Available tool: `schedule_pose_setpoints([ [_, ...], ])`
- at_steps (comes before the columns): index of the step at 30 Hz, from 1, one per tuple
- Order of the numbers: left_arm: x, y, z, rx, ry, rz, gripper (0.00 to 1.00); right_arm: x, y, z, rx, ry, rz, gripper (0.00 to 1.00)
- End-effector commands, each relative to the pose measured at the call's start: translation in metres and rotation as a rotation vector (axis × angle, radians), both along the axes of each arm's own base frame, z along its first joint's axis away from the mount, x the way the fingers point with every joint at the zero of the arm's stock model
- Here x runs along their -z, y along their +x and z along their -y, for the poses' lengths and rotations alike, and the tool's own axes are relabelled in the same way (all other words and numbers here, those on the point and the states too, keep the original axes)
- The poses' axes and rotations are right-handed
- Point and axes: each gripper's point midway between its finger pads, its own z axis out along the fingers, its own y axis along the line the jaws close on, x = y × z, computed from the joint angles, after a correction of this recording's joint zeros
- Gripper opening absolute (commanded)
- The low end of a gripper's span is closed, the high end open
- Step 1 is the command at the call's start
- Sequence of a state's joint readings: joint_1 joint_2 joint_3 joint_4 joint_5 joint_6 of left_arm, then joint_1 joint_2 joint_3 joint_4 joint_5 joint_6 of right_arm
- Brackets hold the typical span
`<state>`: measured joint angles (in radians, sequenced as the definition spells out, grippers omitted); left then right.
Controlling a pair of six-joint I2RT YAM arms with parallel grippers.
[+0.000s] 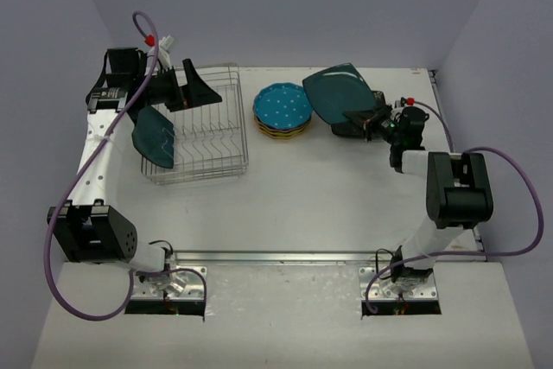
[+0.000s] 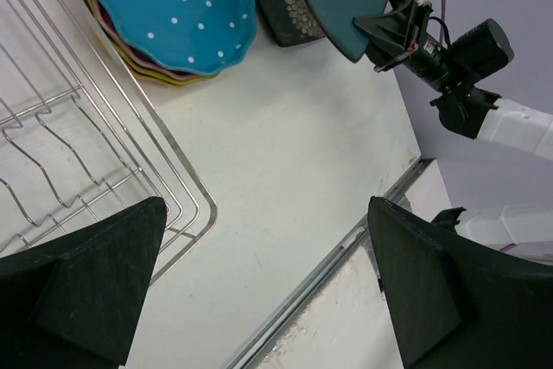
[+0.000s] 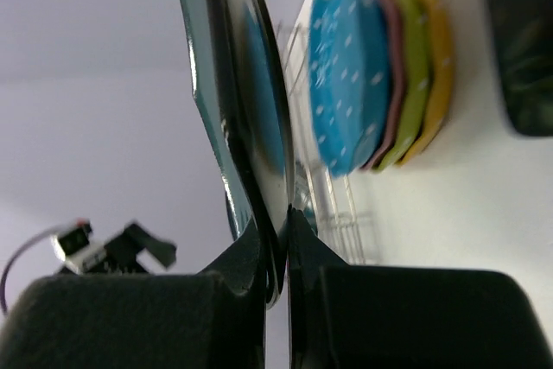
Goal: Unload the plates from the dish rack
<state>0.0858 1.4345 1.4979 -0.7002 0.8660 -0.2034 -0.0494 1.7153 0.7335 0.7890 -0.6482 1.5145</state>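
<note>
While left end effector (image 1: 199, 84) gapes, right one (image 3: 278, 222) grips teal plate (image 1: 337, 92) half-hiding black plate (image 2: 276, 10).

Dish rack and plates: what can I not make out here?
Top view: the held teal plate covers part of the black speckled plate; the dotted blue plate hides those stacked below.
Left wrist view: the picture edge cuts off the dish rack, so its dark teal plate is missing.
Right wrist view: the stack is blurred.
</note>
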Motion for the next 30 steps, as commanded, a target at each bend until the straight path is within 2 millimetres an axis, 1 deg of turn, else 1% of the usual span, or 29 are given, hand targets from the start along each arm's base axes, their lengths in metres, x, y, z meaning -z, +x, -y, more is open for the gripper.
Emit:
schedule_pose_setpoints([
  [1, -0.012, 0.004, -0.007, -0.021, 0.018, 0.045, 1.00, -0.032, 0.044, 0.032, 0.214, 0.000, 0.149, 0.00],
  [4, -0.008, 0.003, -0.011, -0.030, 0.031, 0.048, 1.00, -0.016, 0.062, 0.046, 0.304, -0.014, 0.121, 0.00],
  [9, -0.004, 0.003, -0.015, -0.038, 0.046, 0.044, 1.00, 0.005, 0.077, 0.056, 0.359, -0.013, 0.074, 0.00],
  [13, 0.006, 0.002, -0.019, -0.045, 0.056, 0.025, 1.00, 0.020, 0.082, 0.060, 0.372, -0.026, 0.051, 0.00],
  [16, 0.009, 0.004, -0.022, -0.057, 0.063, 0.019, 1.00, 0.033, 0.085, 0.063, 0.385, -0.027, 0.024, 0.00],
  [18, 0.010, 0.005, -0.023, -0.065, 0.069, 0.017, 1.00, 0.037, 0.087, 0.064, 0.382, -0.024, 0.016, 0.03],
  [23, 0.015, 0.007, -0.034, -0.118, 0.107, -0.003, 1.00, 0.038, 0.083, 0.064, 0.382, -0.020, 0.007, 0.33],
  [24, 0.016, 0.008, -0.037, -0.133, 0.114, -0.006, 1.00, 0.036, 0.082, 0.064, 0.384, -0.019, 0.010, 0.40],
  [26, 0.016, 0.010, -0.043, -0.174, 0.129, -0.016, 1.00, 0.036, 0.078, 0.064, 0.382, -0.009, -0.005, 0.61],
  [27, 0.016, 0.013, -0.048, -0.211, 0.145, -0.025, 1.00, 0.030, 0.076, 0.062, 0.373, -0.002, 0.000, 0.72],
  [28, 0.017, 0.015, -0.055, -0.254, 0.169, -0.033, 1.00, 0.032, 0.072, 0.060, 0.363, -0.004, -0.011, 0.76],
  [30, 0.016, 0.017, -0.064, -0.307, 0.200, -0.030, 1.00, 0.027, 0.062, 0.054, 0.334, 0.000, -0.018, 0.80],
])
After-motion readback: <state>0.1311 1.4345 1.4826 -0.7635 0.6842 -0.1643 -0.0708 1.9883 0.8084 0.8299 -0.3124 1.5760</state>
